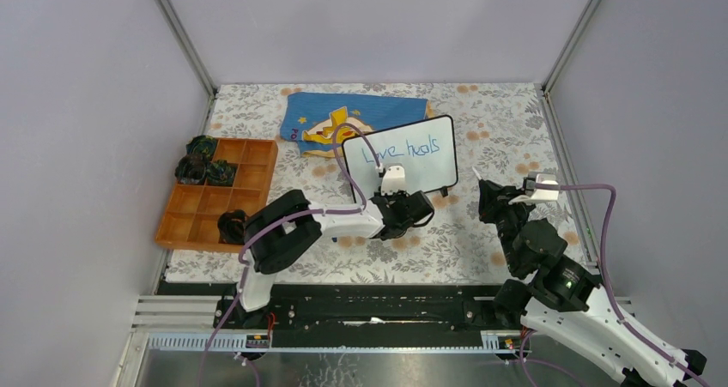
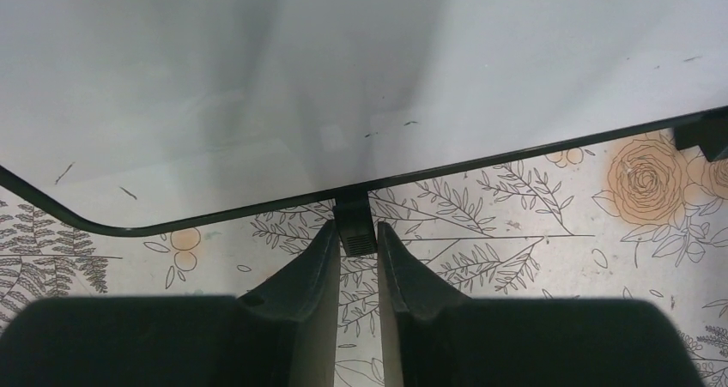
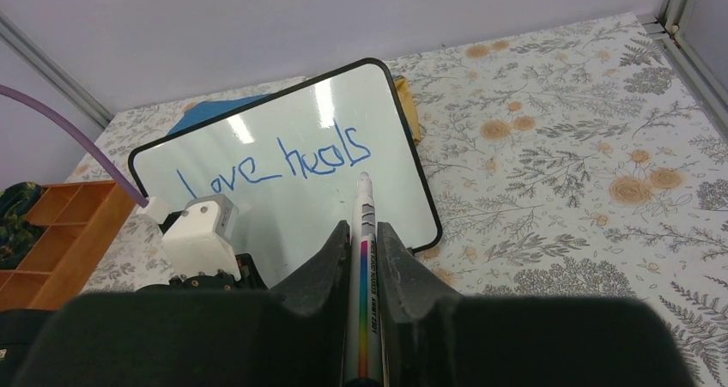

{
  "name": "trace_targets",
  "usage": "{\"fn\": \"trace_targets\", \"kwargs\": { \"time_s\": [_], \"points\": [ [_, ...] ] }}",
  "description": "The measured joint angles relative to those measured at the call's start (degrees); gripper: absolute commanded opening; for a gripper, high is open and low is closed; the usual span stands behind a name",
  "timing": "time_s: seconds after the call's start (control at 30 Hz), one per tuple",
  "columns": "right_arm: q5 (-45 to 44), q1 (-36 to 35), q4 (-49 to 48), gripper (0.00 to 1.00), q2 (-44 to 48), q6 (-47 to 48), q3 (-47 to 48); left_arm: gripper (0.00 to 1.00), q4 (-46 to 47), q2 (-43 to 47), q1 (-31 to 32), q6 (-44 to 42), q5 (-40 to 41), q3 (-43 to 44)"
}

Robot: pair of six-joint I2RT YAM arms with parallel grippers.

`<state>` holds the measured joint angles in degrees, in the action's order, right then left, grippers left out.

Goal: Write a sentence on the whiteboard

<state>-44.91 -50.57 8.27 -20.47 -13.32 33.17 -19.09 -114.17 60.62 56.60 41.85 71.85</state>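
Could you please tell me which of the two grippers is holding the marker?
The right gripper: the marker is pinched between its fingers, while the left gripper instead clamps the whiteboard at its bottom edge.

Seen from above, the left arm (image 1: pixel 343 222) covers the near left corner of the whiteboard (image 1: pixel 425 171). The whiteboard hides part of the blue cloth (image 1: pixel 378 112) behind it. The marker (image 3: pixel 364 258) runs off the near edge of the right wrist view. The dark bundles (image 1: pixel 204 166) in the tray (image 1: pixel 257 177) are too small to identify.
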Motion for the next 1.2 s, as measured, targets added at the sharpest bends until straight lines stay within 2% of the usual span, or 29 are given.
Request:
{"fn": "trace_targets", "kwargs": {
  "time_s": [0.13,0.4,0.47,0.63,0.67,0.73,0.9,1.03,1.13,1.2],
  "points": [
    [0.44,0.0,0.02,0.0,-0.15,-0.07,0.0,0.14,1.73,1.2,0.0,-0.31,0.35,-2.29],
    [0.66,0.0,0.11,0.0,-0.13,-0.7,-0.02,0.14,4.15,5.18,0.0,-1.62,0.48,-8.24],
    [0.66,0.0,0.11,0.0,-0.13,-0.9,-0.02,0.2,4.61,6.27,0.0,-2.01,0.33,-9.7],
    [0.96,0.0,0.13,0.0,-0.15,-1.11,-0.02,0.51,4.96,8.59,0.04,-3.48,-0.59,-12.11],
    [1.01,0.0,0.13,0.0,-0.17,-1.11,-0.02,0.6,4.9,9.16,0.13,-3.87,-0.79,-12.41],
    [1.03,0.0,0.13,0.0,-0.31,-1.14,-0.02,0.69,4.85,10.78,0.46,-4.72,-1.01,-12.94],
    [1.29,0.0,0.13,0.0,-0.9,-1.4,-0.02,0.76,4.37,18.23,1.73,-5.62,-2.12,-15.47],
    [2.51,0.0,0.07,0.0,-1.18,-1.55,-0.22,0.79,4.22,28.63,1.81,-6.27,-3.41,-20.81],
    [4.37,0.0,-0.09,0.0,-1.95,-1.73,-0.68,0.81,5.44,37.99,-2.14,-8.7,-7.17,-26.1],
    [5.9,0.0,-0.61,0.0,-2.69,-1.99,-1.29,0.82,7.26,44.57,-8.7,-10.95,-12.33,-29.7]
  ]
}}
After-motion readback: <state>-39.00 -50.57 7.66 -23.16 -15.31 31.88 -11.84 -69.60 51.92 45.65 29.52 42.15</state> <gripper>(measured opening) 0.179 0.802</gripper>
